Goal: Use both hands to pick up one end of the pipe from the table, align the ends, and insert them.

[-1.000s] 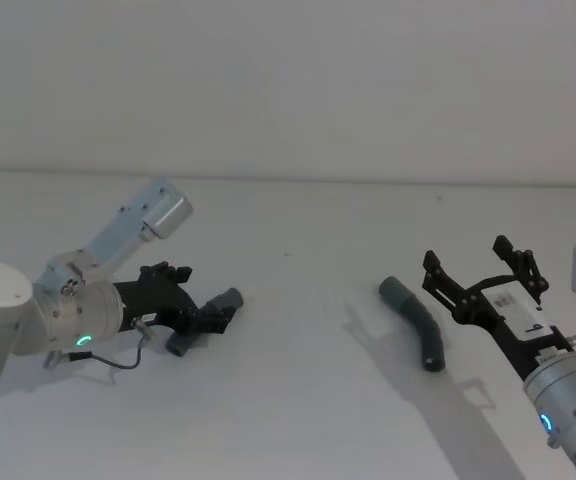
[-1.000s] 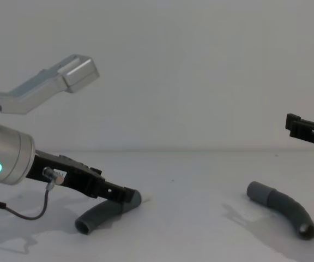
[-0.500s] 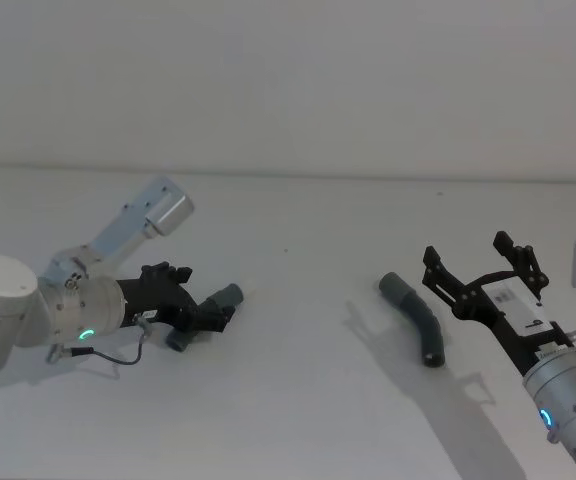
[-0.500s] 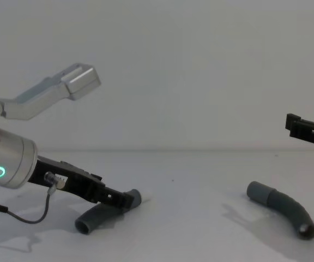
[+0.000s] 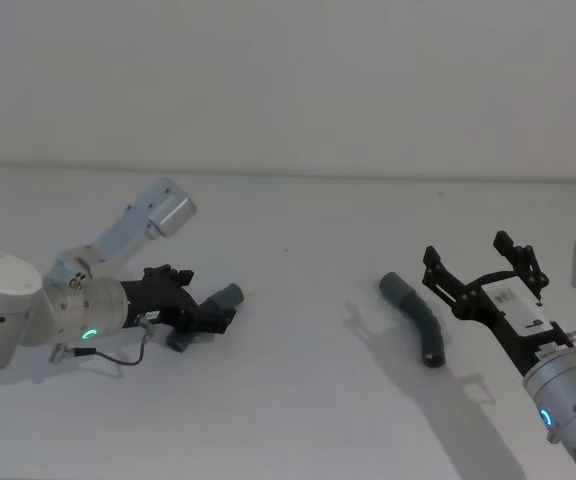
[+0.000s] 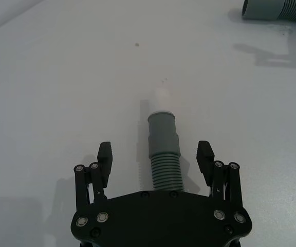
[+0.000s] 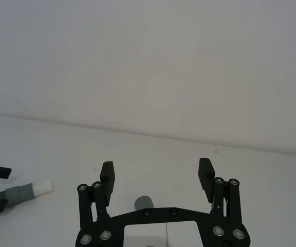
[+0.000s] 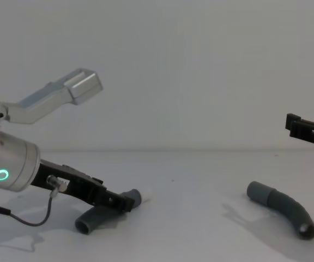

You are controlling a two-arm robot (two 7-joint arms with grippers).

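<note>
Left wrist view: got the left gripper wide open around the white-tipped hose, not touching. Also open: right gripper, near the other hose.

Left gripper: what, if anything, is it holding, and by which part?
Nothing yet: the left gripper has its open fingers either side of the hose piece at its ribbed middle, not touching it.

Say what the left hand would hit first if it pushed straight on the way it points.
Most likely the curved dark-grey ribbed hose piece with the white tip: it lies on the white table, between the fingers of the open black left hand.
</note>
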